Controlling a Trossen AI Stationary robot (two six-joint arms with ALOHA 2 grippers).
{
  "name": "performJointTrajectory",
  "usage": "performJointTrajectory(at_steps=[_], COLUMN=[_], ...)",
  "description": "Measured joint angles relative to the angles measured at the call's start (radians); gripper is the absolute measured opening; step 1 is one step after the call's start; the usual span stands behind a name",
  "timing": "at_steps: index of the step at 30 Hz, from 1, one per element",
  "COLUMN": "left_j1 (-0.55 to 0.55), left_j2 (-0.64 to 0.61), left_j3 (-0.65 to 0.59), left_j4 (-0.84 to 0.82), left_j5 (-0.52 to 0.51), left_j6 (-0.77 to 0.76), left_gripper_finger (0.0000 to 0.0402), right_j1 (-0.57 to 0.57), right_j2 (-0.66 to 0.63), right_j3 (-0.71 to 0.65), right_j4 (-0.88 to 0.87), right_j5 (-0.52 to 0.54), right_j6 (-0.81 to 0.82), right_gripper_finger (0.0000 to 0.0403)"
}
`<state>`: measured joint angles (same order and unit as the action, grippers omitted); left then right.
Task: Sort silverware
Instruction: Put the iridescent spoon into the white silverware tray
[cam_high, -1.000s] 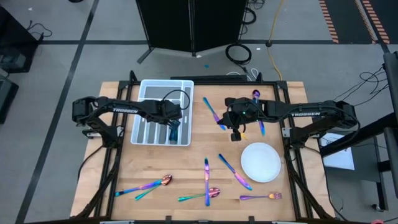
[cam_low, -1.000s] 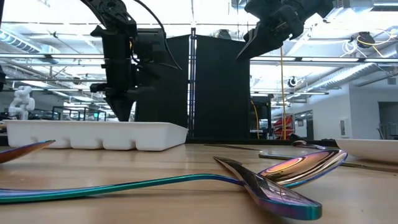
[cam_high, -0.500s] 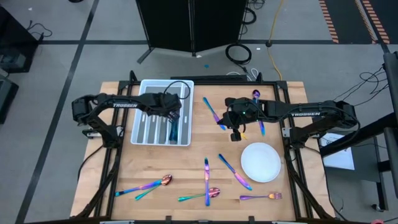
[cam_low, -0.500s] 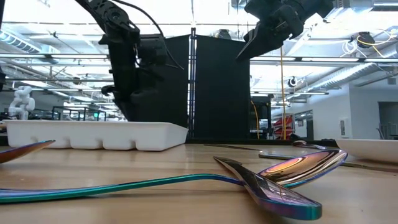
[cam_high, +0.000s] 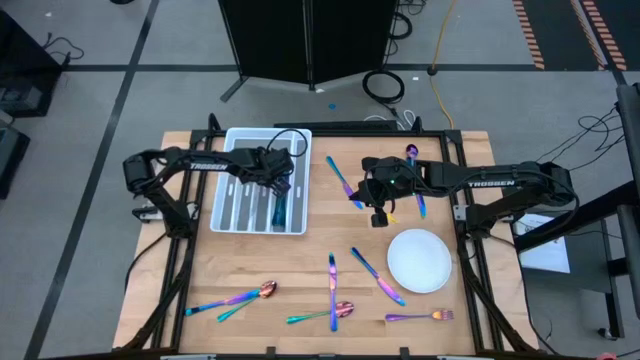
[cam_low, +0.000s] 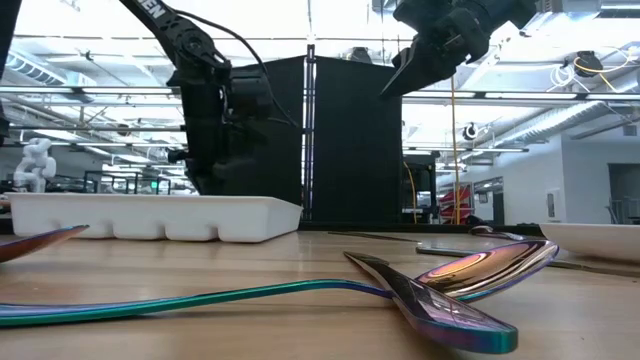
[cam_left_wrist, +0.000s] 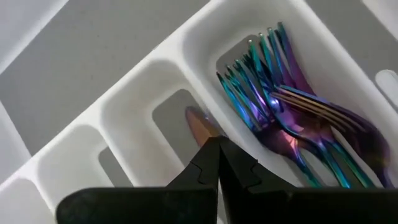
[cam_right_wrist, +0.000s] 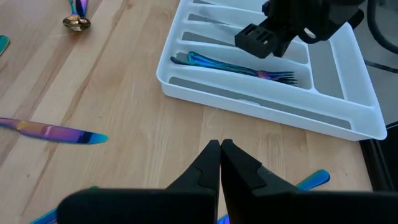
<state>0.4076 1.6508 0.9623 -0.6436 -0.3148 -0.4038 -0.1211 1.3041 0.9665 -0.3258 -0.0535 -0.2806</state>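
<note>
The white divided tray (cam_high: 228, 222) stands at the far left of the table. Several rainbow forks (cam_left_wrist: 292, 118) lie in its second long slot (cam_high: 279, 208) from the right. My left gripper (cam_left_wrist: 217, 146) hangs shut over the tray, pointing steeply down next to the forks (cam_right_wrist: 249, 67). A gold-pink tip (cam_left_wrist: 198, 123) shows just past its fingertips in the neighbouring slot. My right gripper (cam_right_wrist: 220, 146) is shut and holds nothing, raised over the table's middle (cam_high: 379, 216). Loose silverware lies on the wood, such as a knife (cam_high: 341, 180) and a spoon (cam_high: 340, 309). My left gripper may or may not touch the gold-pink tip (cam_left_wrist: 198, 123); I cannot tell. Its own shut fingers (cam_left_wrist: 205, 165) hide where the two meet.
A round white plate (cam_high: 420, 260) sits at the right. Near it lie a knife (cam_high: 378, 275), a fork (cam_high: 420, 317) and another piece (cam_high: 332, 275). More pieces lie at the near left (cam_high: 235, 300) and far right (cam_high: 414, 155). A spoon (cam_low: 470, 270) lies close before the low camera.
My left gripper has gone toward the table's far edge over the tray, sinking a little, and its wrist has rolled. It has stayed shut.
</note>
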Motion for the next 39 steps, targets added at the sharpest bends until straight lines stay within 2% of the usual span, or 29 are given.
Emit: performJointTrajectory(at_steps=[10, 13, 21, 24, 28, 30, 34, 37, 39], left_j1=[-0.005, -0.017, -0.058, -0.084, -0.148, -0.184, -0.262, -0.319, -0.355], left_j2=[-0.006, -0.014, -0.089, -0.173, -0.335, -0.417, -0.557, -0.654, -0.726], left_j3=[-0.001, -0.001, 0.005, 0.005, -0.015, -0.039, -0.107, -0.190, -0.271], left_j4=[-0.035, -0.038, -0.056, -0.055, -0.032, -0.029, -0.010, 0.037, 0.140], left_j5=[0.003, -0.024, -0.061, -0.066, -0.068, -0.034, 0.109, 0.128, 0.147], left_j6=[-0.005, -0.006, 0.001, 0.019, 0.037, 0.046, 0.075, 0.099, 0.130], left_gripper_finger=[0.0002, 0.0002, 0.0002, 0.0002, 0.0002, 0.0002, 0.0002, 0.0002, 0.0002], right_j1=[0.000, 0.000, 0.000, 0.000, -0.002, -0.006, -0.050, -0.096, -0.141], right_j2=[0.000, 0.000, 0.000, 0.000, 0.000, 0.000, 0.000, 0.000, 0.004], right_j3=[0.000, 0.000, 0.000, 0.000, 0.000, 0.000, 0.000, -0.005, -0.017], right_j4=[-0.002, -0.002, -0.002, -0.039, -0.170, -0.218, -0.309, -0.418, -0.459], right_j5=[0.000, 0.000, 0.001, 0.033, 0.151, 0.215, 0.312, 0.381, 0.397], right_j6=[-0.013, -0.014, -0.013, 0.026, 0.137, 0.251, 0.475, 0.550, 0.619], right_gripper_finger=[0.0000, 0.0000, 0.0000, 0.0000, 0.0000, 0.0000, 0.0000, 0.0000, 0.0000])
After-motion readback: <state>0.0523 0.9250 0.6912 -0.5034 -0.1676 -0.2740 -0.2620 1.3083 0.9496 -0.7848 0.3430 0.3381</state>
